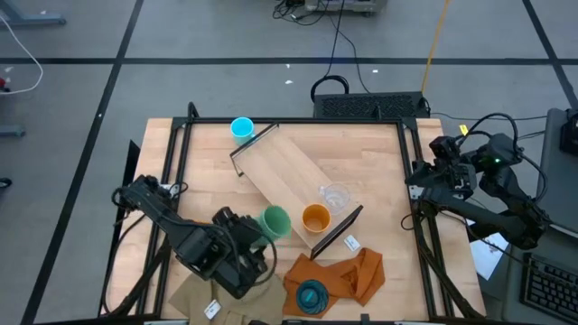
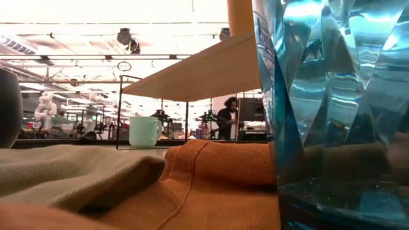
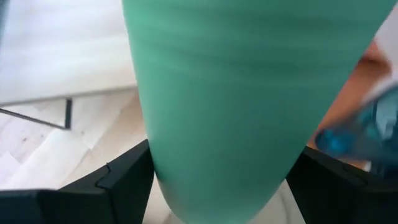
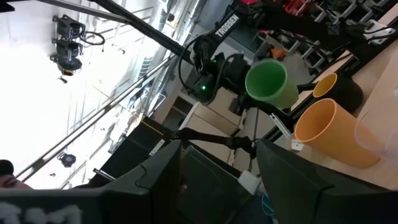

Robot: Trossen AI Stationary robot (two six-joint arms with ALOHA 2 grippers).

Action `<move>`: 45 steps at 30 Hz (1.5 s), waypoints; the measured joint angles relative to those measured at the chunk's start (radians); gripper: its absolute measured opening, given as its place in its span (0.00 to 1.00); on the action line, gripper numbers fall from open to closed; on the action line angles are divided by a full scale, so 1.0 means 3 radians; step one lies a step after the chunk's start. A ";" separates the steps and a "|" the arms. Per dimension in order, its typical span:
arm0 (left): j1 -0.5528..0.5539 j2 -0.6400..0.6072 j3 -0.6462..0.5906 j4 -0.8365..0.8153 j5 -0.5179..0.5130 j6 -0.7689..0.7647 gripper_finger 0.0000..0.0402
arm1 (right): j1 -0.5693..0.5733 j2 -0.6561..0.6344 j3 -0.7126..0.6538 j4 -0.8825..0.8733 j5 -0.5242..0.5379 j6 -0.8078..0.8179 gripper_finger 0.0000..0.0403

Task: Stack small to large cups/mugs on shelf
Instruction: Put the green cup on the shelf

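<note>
The ribbed teal cup point(image 2: 332, 115) fills the right third of the low view, cut off by its edges, the cloths and shelf visible to its left.

Left gripper point(image 1: 262, 236) clamped on load, lifted; right gripper point(image 1: 424, 171) parted, parked at table edge.

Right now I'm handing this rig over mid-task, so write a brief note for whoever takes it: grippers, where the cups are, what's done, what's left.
Left gripper: shut on the green cup, held beside the shelf's near edge.
Right gripper: open, empty, parked at the table's right edge.
On the shelf: orange cup and clear tumbler, near one end.
Off it: light-blue mug at the table's far side; teal cup on the orange cloth.
Done: two cups on the shelf.
Left: place the green cup, then the others.
</note>
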 joint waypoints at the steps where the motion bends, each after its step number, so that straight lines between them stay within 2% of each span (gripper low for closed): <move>1: 0.0009 -0.0014 0.0000 0.0000 -0.0080 -0.0046 0.77 | 0.0000 0.0001 0.0000 0.0000 -0.0001 0.0000 0.49; 8: 0.0133 -0.0040 -0.0001 -0.0003 -0.0640 -0.0257 0.77 | 0.0000 0.0000 0.0000 0.0040 0.0000 -0.0007 0.49; 19: 0.0542 -0.0039 -0.0003 0.0007 -0.1250 -0.0322 0.77 | 0.0000 0.0000 0.0000 0.0050 0.0001 0.0027 0.49; 26: 0.0939 -0.0036 -0.0003 0.0031 -0.1262 -0.0151 0.77 | 0.0000 0.0000 0.0000 0.0050 0.0001 -0.0001 0.49; 32: 0.1170 -0.0036 -0.0004 0.0549 -0.1208 0.0345 0.77 | 0.0000 0.0000 0.0000 0.0050 -0.0008 -0.0050 0.49; 39: 0.1390 -0.0036 -0.0005 0.1425 -0.0725 0.1227 0.78 | 0.0000 0.0000 0.0000 0.0052 -0.0118 -0.0094 0.49; 45: 0.1543 -0.0035 -0.0005 0.1878 -0.0184 0.1794 0.77 | 0.0000 0.0000 0.0000 0.0060 -0.0184 -0.0062 0.49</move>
